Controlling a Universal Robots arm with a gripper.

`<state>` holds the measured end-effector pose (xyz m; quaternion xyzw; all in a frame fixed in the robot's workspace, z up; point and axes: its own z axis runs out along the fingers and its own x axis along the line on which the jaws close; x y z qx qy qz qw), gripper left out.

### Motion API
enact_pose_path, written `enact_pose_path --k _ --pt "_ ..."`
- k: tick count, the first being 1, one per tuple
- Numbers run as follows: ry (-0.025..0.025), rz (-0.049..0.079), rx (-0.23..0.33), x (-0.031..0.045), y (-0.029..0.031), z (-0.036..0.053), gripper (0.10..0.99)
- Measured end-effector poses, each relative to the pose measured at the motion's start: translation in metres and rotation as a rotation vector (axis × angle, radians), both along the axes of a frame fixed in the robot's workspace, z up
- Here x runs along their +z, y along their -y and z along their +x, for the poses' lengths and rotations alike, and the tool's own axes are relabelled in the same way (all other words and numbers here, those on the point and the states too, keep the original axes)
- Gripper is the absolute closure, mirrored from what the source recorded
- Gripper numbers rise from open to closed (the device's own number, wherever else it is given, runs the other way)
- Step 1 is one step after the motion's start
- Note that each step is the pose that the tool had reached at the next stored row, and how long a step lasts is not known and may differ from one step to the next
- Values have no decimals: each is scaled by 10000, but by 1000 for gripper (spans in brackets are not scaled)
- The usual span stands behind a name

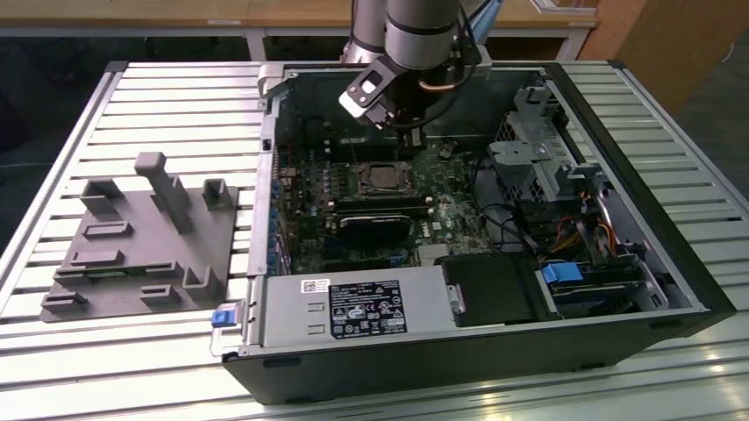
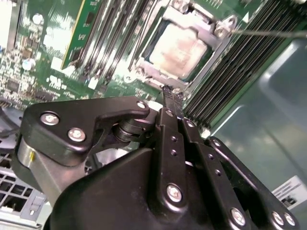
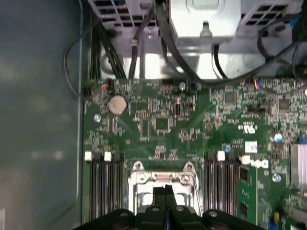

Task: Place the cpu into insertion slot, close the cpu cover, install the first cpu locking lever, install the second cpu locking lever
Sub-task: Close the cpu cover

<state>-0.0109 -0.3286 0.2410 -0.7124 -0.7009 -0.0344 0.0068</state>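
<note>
Two fingers (image 2: 169, 117) of the gripper (image 1: 408, 140) are clenched together, empty. In the exterior view it hangs just at twelve o'clock of the cpu (image 2: 180, 49), which is seated in the insertion slot (image 2: 150, 48) with the cpu cover (image 2: 218, 36) flat around it.

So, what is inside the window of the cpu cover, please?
The cpu lies in the window of the cpu cover, and its dull silver top shows. The insertion slot beneath it cannot be seen, because the chip covers it.
</note>
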Motion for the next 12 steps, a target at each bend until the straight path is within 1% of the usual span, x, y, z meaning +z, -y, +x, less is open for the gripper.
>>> enact_pose_path --k 3,6,12 --pt "1 2 0 -12 -2 -92 980" --pt "0 0 -2 -55 -6 -169 980" --pt "0 1 -2 -164 -18 -213 980"
